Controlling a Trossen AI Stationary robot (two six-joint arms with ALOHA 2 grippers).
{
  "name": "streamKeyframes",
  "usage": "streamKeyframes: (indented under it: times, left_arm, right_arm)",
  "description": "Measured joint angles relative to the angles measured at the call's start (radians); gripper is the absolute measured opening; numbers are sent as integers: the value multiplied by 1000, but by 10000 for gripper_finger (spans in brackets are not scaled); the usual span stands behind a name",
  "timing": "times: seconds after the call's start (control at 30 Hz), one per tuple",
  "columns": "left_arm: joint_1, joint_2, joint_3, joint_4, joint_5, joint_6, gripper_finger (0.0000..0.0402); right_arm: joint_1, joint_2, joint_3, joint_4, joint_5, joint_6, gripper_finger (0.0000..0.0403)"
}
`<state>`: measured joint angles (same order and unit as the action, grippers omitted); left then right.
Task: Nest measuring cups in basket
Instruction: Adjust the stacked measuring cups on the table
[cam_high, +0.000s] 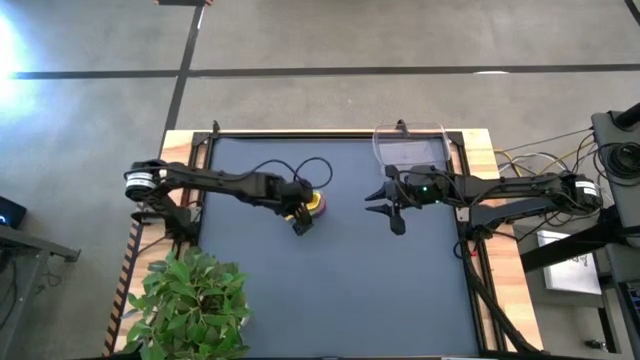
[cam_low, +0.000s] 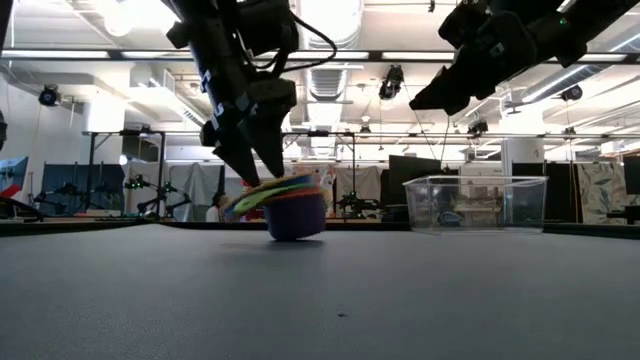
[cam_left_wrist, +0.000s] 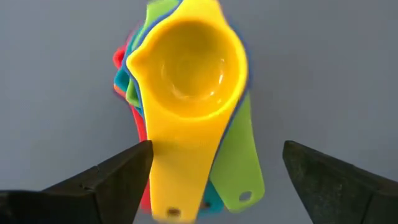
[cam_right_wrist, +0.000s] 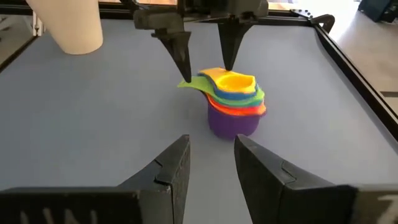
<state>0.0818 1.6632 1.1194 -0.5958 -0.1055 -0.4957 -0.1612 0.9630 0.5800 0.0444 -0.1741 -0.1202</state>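
The measuring cups (cam_low: 291, 204) stand nested in one stack on the table's middle, the purple one at the bottom and the yellow one (cam_left_wrist: 186, 62) on top. Their handles fan out toward my left gripper. My left gripper (cam_left_wrist: 217, 155) is open and points down over those handles, one finger on each side (cam_right_wrist: 205, 68). The clear basket (cam_high: 410, 150) rests on the table's far right part, with no cups in it. My right gripper (cam_high: 390, 205) hangs open above the table, right of the stack (cam_high: 316, 203) and near the basket. My left gripper comes from above, its open fingers across the fanned handles. One fingertip (cam_left_wrist: 134, 162) stands right at the edge of the yellow handle (cam_left_wrist: 177, 168). I cannot tell whether it touches. The stack rests upright on the table.
A potted plant (cam_high: 190, 300) stands at the table's near left corner. A raised frame (cam_high: 470, 230) runs round the dark mat, with cables beyond the right edge. Bare mat lies between the stack and the basket (cam_low: 475, 203) and toward the near edge.
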Motion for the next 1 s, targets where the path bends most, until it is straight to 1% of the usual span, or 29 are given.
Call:
streamKeyframes:
  times: [0.17,0.47,0.63,0.77,0.93,1.0]
  left_arm:
    - [0,5,1,-40,-25,-4,348]
    - [0,5,92,-176,-89,6,348]
    - [-3,5,98,-172,-94,38,348]
    - [-3,5,97,-123,-101,51,348]
    - [-3,5,97,-48,-172,114,348]
    - [-2,5,97,-23,-173,140,345]
  right_arm:
    - [0,0,0,9,0,-3,116]
    - [0,1,0,15,0,-3,116]
    - [0,1,0,14,0,-3,114]
    - [0,1,0,14,0,-3,112]
    - [0,2,0,15,0,-3,112]
    - [0,2,0,15,0,-3,112]
